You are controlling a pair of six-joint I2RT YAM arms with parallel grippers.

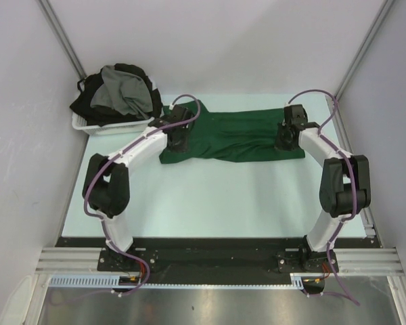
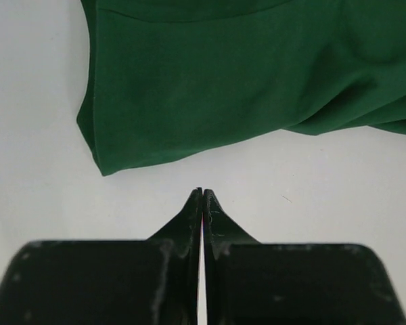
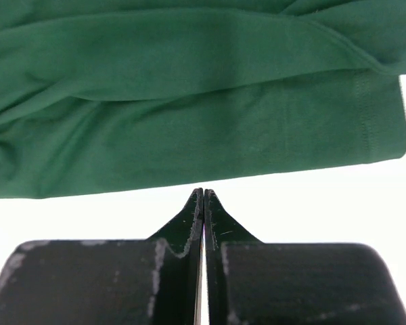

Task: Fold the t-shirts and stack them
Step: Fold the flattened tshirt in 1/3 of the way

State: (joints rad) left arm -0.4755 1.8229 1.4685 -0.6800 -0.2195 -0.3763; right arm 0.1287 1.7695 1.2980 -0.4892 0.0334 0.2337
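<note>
A dark green t-shirt (image 1: 233, 135) lies folded lengthwise in a long band across the far half of the table. My left gripper (image 1: 176, 140) hovers over its left end; in the left wrist view its tips (image 2: 202, 193) are shut and empty, just short of the shirt's near corner (image 2: 189, 95). My right gripper (image 1: 284, 141) hovers over the shirt's right end; in the right wrist view its tips (image 3: 203, 193) are shut and empty, just short of the shirt's near edge (image 3: 189, 122). A grey t-shirt (image 1: 125, 91) and black t-shirts (image 1: 95, 105) are heaped in a basket.
A white plastic basket (image 1: 98, 126) stands at the far left corner of the table, holding the heap of shirts. Pale walls and metal frame rails close in the table on the left, right and back.
</note>
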